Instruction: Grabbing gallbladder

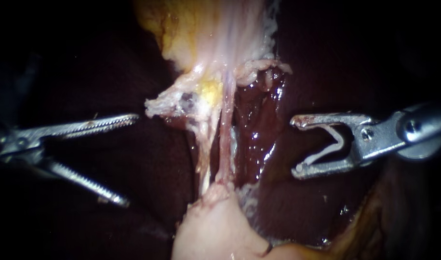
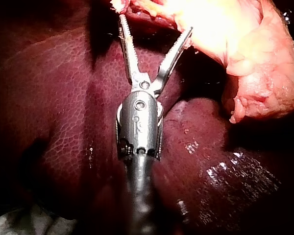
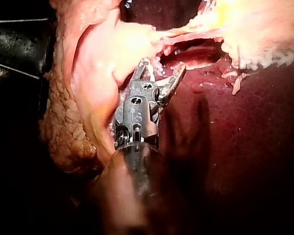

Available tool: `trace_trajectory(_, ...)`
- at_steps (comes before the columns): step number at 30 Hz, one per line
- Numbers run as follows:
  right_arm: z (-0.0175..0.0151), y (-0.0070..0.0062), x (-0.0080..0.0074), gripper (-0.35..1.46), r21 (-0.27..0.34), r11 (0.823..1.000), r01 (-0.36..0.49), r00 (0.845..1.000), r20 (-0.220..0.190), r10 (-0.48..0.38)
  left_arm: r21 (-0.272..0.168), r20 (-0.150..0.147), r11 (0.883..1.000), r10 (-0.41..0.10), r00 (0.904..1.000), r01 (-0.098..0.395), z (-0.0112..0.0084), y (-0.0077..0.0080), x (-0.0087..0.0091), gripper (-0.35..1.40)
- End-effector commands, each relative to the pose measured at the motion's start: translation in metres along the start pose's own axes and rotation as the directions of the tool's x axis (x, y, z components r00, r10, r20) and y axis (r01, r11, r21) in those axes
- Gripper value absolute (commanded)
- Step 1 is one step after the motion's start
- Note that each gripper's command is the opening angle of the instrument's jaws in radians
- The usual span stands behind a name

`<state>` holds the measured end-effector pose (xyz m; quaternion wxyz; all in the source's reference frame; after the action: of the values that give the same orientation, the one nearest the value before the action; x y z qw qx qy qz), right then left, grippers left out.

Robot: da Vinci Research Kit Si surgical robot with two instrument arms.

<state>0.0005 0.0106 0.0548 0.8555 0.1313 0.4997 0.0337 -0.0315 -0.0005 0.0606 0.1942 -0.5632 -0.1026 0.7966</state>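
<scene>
The yellowish-pink gallbladder lies high in the endoscope view. Two thin tubes [image 1: 223,144] stretch from it down to pale, rounded tissue. My left instrument [image 1: 129,159] is to the left of the tubes over dark liver, with its serrated jaws wide open and empty. In the left wrist view my left instrument [image 2: 155,24] has pale tissue [image 2: 225,34] just ahead of its jaw tips. My right instrument [image 1: 296,146] is to the right of the tubes and carries a white V-shaped clip [image 1: 328,150] between its spread jaws. In the right wrist view my right instrument [image 3: 162,68] points at pale tissue [image 3: 103,54].
Dark red liver [image 1: 261,130] lies wet and glistening behind the tubes and under both instruments [image 2: 63,122]. A frayed pale flap [image 1: 167,103] juts left from the tubes, close to my left instrument's upper jaw. Lumpy brownish fat [image 3: 63,127] lies beside my right instrument.
</scene>
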Motion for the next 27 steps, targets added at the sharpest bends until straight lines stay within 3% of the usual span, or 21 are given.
trace_trajectory(1,0.0000,0.0000,0.0000,0.49,0.000,1.000,0.000,1.000,0.000,0.000,0.003,0.000,1.000,-0.006,1.0000,0.006,-0.0001,0.0000,0.0001,1.13)
trace_trajectory(4,0.0000,0.0000,0.0000,0.49,0.000,1.000,0.000,1.000,0.000,0.000,0.024,0.002,0.999,-0.032,0.9995,0.032,-0.0002,-0.0002,0.0004,1.13)
trace_trajectory(8,0.0000,0.0000,0.0000,0.49,0.000,1.000,0.000,1.000,0.000,0.000,0.103,0.003,0.989,-0.108,0.9942,0.107,-0.0002,-0.0009,0.0015,1.10)
trace_trajectory(11,0.0000,0.0000,0.0000,0.49,0.000,1.000,0.000,1.000,0.000,0.000,0.166,-0.003,0.970,-0.180,0.9836,0.178,0.0002,-0.0014,0.0024,1.01)
trace_trajectory(13,0.0000,0.0000,0.0000,0.49,0.000,1.000,0.000,1.000,0.000,0.000,0.194,-0.003,0.952,-0.242,0.9704,0.238,0.0008,-0.0016,0.0030,0.91)
trace_trajectory(15,0.0000,0.0000,0.0000,0.49,0.000,1.000,0.000,1.000,0.000,0.000,0.216,0.006,0.941,-0.266,0.9638,0.259,0.0017,-0.0018,0.0034,0.84)
trace_trajectory(19,0.0000,0.0000,0.0001,0.49,0.000,1.000,0.000,1.000,0.000,0.000,0.248,0.003,0.927,-0.291,0.9566,0.282,0.0034,-0.0020,0.0038,0.68)
trace_trajectory(24,0.0000,-0.0001,0.0001,0.49,0.000,1.000,0.000,1.000,0.000,0.000,0.248,-0.010,0.907,-0.350,0.9366,0.342,0.0051,-0.0022,0.0040,0.41)
trace_trajectory(27,0.0000,-0.0001,0.0001,0.49,0.000,1.000,0.000,1.000,0.000,0.000,0.254,-0.006,0.893,-0.383,0.9236,0.372,0.0057,-0.0023,0.0038,0.36)
